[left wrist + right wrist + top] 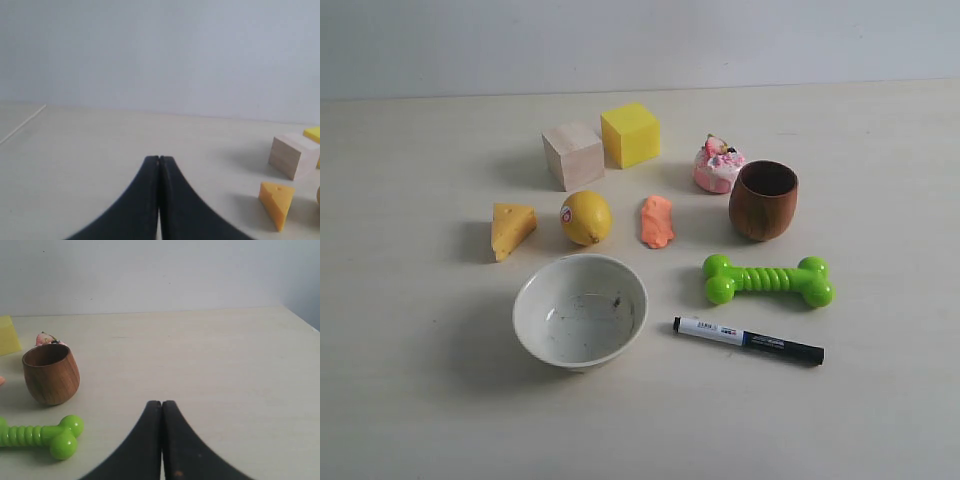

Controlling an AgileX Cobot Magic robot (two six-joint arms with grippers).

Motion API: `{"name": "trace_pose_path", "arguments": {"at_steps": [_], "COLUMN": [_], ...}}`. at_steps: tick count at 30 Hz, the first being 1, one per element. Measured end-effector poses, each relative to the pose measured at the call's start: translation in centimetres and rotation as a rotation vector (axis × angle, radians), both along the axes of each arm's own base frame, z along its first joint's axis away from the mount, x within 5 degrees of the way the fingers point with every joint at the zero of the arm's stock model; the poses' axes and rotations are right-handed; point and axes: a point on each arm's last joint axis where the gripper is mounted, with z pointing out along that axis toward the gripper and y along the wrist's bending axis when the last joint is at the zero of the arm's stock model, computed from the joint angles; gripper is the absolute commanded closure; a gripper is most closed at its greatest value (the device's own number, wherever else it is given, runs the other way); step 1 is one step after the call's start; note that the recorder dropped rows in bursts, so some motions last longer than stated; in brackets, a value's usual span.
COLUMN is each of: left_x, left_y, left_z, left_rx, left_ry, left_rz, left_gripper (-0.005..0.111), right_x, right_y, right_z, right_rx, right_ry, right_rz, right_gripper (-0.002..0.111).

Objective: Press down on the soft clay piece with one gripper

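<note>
Closest to the lens, the left gripper (159, 159): black fingers are meeting tip to tip, no gap showing, nothing caught between them. It is hanging over bare table (75, 165) and touching nothing. The right gripper (161, 403) is showing the same: fingers pressing fully together, holding nothing, clear of every object.

The clay piece (657, 221) is lying flat near the middle of the table. It is looking salmon-orange and matte, an elongated lump with uneven edges, its long axis running near to far. Neither gripper is touching it.

Around the clay:
- A lemon (586, 217) is sitting just to its left, and a cheese wedge (512, 229) is lying farther left.
- A wooden cup (763, 200) is standing upright to its right.
- A pink-and-white cake toy (717, 166) is sitting to its far right, just beside the cup.
- A yellow cube (630, 134) and a pale wooden block (572, 155) are sitting side by side on the far side.
- A white bowl (580, 310) is sitting to the near left, with dark specks showing inside.
- A green bone toy (767, 280) is lying to the near right.
- A marker (748, 340) is lying nearer still, to the right of the bowl.

Writing: a round red-and-white sticker (567, 212) is showing on the lemon, its print too small to read. The marker is carrying a white label band with dark print, also unreadable.
</note>
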Motion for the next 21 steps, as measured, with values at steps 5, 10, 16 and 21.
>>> {"name": "trace_pose_path", "arguments": {"at_steps": [5,10,16,21], "left_x": [0.0,0.0,0.0,0.0], "left_y": [0.0,0.0,-0.1,-0.1], "left_z": [0.4,0.4,0.5,1.3], "left_rx": [0.004,0.004,-0.005,-0.06], "left_ry": [-0.046,-0.049,-0.058,-0.143], "left_rz": [-0.004,-0.005,-0.005,-0.015], "left_gripper": [0.107,0.107,0.107,0.107], "right_x": [0.0,0.0,0.0,0.0], "right_y": [0.0,0.0,0.0,0.0], "right_z": [0.0,0.0,0.0,0.0], "right_rx": [0.0,0.0,0.0,0.0], "right_ry": [0.0,0.0,0.0,0.0], "right_rz": [0.0,0.0,0.0,0.0], "right_gripper": [0.108,0.108,0.108,0.108]}}
